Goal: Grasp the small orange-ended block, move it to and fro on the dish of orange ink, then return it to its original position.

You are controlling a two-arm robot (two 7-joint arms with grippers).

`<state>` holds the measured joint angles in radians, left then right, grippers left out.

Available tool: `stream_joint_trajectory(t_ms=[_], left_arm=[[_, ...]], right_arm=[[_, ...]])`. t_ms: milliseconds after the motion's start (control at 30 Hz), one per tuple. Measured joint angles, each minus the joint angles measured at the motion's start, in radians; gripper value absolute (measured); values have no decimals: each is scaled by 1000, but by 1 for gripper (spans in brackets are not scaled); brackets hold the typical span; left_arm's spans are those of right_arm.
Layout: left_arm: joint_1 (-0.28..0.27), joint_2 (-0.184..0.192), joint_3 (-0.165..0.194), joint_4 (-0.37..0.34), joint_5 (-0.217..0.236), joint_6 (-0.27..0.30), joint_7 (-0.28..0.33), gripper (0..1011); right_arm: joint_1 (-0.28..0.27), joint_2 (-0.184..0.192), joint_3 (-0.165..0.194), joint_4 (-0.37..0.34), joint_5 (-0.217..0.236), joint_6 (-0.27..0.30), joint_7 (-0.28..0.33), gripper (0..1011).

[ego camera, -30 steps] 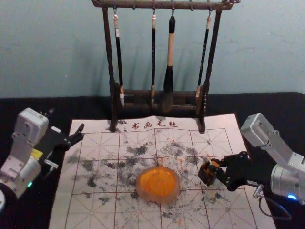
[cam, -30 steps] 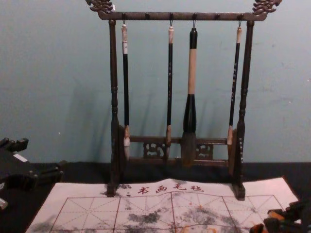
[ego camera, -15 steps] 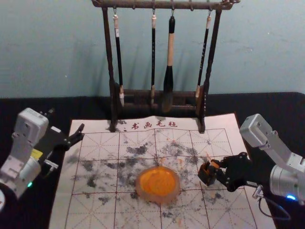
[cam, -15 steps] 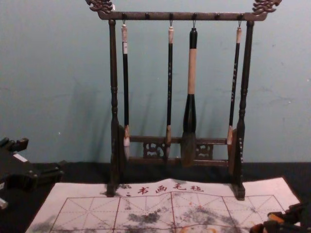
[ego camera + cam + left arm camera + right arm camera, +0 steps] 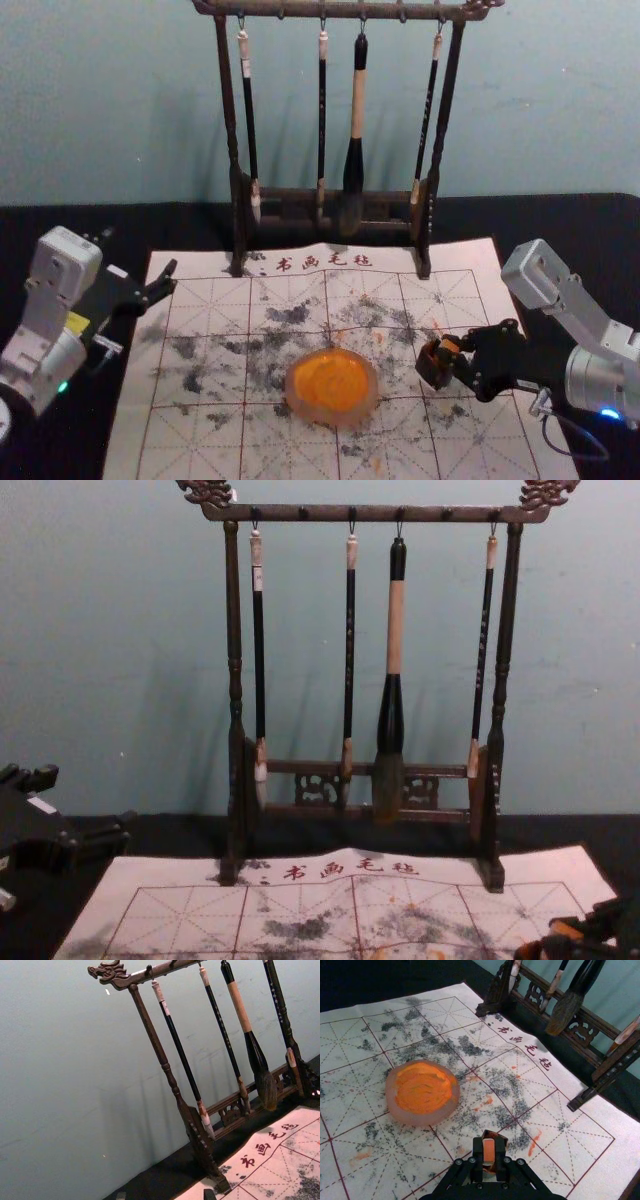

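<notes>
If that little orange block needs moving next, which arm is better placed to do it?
The right, I'd say. The right gripper has the block between its fingers, near the ink dish; the left gripper is open and away from both.

The small block (image 5: 489, 1152) is pinched between the tips of the right gripper (image 5: 458, 360) — its visible face flat, narrow and orange, the rest hidden. The dish of orange ink (image 5: 331, 388) lies flat, beyond those fingertips and toward the robot's left, apart from the block — round, with a pale, pinkish translucent rim and bright ink streaked across its inside.
</notes>
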<state>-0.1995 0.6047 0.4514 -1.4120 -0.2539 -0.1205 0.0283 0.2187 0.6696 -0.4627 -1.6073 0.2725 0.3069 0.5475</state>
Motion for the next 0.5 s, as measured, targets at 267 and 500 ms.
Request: stream_joint_trajectory(t_ms=[267, 500], left_arm=[[0, 0, 0, 0, 0, 0, 0, 1001], [0, 0, 0, 0, 0, 0, 0, 1001]], right_arm=[[-1, 1, 0, -1, 1, -1, 0, 104], [-1, 1, 1, -1, 2, -1, -1, 256]])
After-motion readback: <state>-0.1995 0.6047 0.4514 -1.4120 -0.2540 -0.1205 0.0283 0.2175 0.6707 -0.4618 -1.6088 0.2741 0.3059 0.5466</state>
